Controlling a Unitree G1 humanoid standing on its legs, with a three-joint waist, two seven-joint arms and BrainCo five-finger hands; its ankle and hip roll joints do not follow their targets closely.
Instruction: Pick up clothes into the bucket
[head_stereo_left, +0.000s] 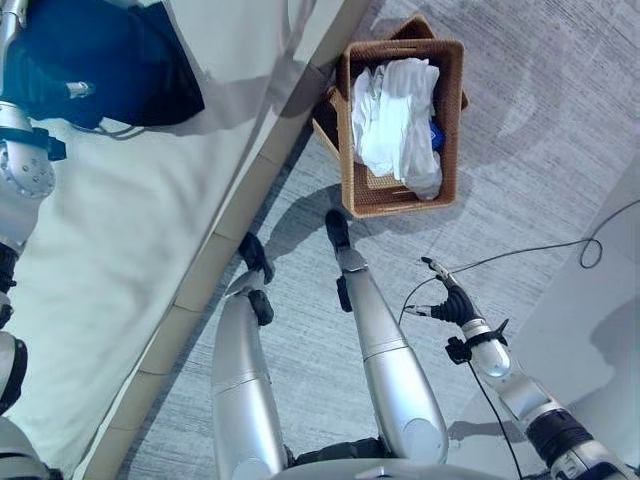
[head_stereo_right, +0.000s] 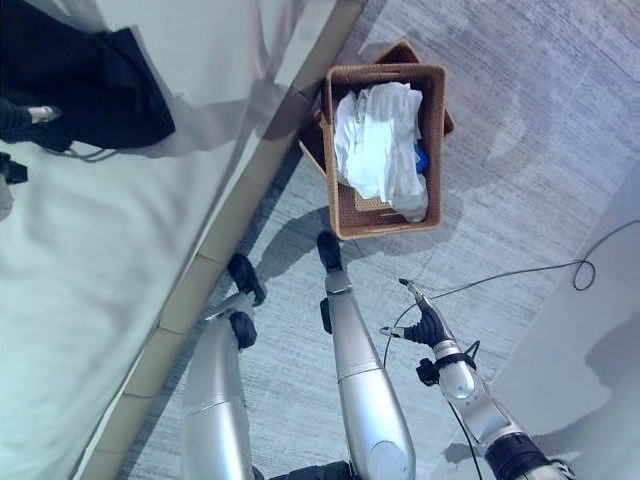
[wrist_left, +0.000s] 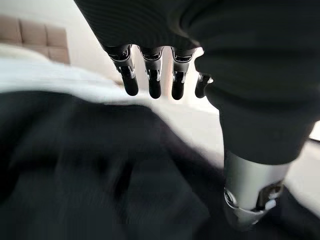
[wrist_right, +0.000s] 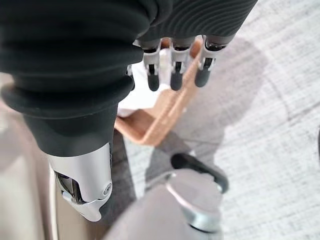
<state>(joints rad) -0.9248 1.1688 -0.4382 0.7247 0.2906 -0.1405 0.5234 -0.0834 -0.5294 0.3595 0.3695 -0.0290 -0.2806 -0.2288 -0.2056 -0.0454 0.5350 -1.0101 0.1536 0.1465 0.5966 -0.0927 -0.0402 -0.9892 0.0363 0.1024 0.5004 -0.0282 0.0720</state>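
Left hand (wrist_left: 155, 75) fingers straight, empty, above dark garment (head_stereo_left: 110, 60) at bed (head_stereo_left: 110, 260) corner. Risk: shallow grab, cloth slips before basket (head_stereo_left: 400, 200).

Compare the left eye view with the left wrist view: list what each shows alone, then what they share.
Left eye view alone: the wicker basket on the carpet, holding white clothes, and the right hand open above the floor.
Left wrist view alone: the left hand from close, fingers straight, just above the cloth.
Both: the dark garment lying on the white bed.
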